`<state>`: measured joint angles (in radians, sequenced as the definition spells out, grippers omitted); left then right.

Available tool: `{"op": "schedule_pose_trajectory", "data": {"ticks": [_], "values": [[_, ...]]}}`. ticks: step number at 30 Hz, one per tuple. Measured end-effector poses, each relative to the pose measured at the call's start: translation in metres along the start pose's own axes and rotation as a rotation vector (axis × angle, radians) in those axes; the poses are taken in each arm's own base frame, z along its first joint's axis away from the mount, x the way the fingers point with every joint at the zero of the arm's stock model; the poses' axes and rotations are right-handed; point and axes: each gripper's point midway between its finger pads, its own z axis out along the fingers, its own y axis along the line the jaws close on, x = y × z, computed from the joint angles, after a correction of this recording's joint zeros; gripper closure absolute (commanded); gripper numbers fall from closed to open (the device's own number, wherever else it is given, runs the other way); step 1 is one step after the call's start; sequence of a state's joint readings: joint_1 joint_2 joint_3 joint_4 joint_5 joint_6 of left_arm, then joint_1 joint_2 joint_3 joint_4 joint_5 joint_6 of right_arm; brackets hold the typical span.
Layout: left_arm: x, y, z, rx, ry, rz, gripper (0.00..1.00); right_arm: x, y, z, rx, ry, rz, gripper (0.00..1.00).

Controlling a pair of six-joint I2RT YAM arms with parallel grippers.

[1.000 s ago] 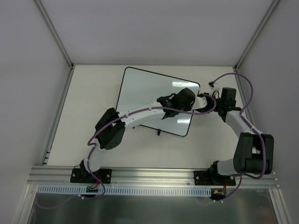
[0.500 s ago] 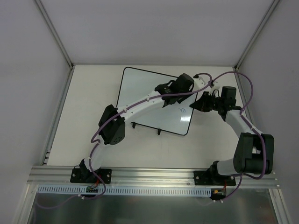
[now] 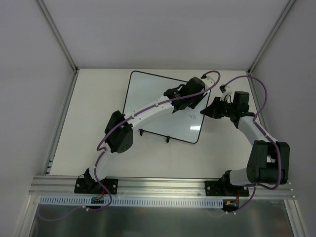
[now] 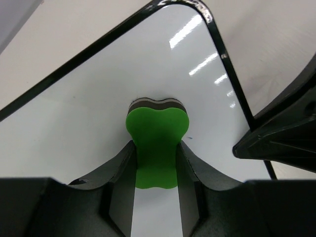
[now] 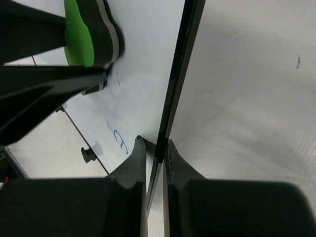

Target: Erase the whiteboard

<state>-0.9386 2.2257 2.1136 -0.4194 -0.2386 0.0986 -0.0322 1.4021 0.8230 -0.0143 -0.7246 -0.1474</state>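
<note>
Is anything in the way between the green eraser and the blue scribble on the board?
No, nothing visible. Only bare whiteboard lies between the green eraser in the left hand and the blue scribble. The right hand grips the board's edge, aside.

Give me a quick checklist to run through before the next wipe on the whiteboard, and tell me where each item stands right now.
1. Left hand gripping the green eraser: ok, shut on it.
2. Eraser on the whiteboard: ok, its dark pad appears pressed to the surface near the far right corner.
3. Right hand steadying the board: ok, shut on the right rim.
4. Board wiped clean: not ok, blue marks remain by the right edge, nearer the arm bases than the eraser.
5. Room to wipe those marks without bumping the right hand: cannot tell, as they lie close beside its fingers.
</note>
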Motion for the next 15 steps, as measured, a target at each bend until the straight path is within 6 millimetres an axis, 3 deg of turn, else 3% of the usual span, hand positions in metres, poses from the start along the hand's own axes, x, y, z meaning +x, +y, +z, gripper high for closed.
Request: {"op": "schedule_pose_trajectory", "data": {"ticks": [8, 12, 15], "values": [[0.027, -0.054, 0.003, 0.071, 0.037, 0.001, 1.0, 0.004, -0.004, 0.0, 0.029, 0.012, 0.008, 1.0], [0.03, -0.05, 0.002, 0.044, 0.027, -0.05, 1.0, 0.005, -0.004, 0.001, 0.032, 0.015, 0.01, 1.0], [0.046, -0.044, -0.005, 0.032, 0.063, -0.112, 1.0, 0.004, -0.004, 0.001, 0.033, 0.012, 0.007, 1.0]]}}
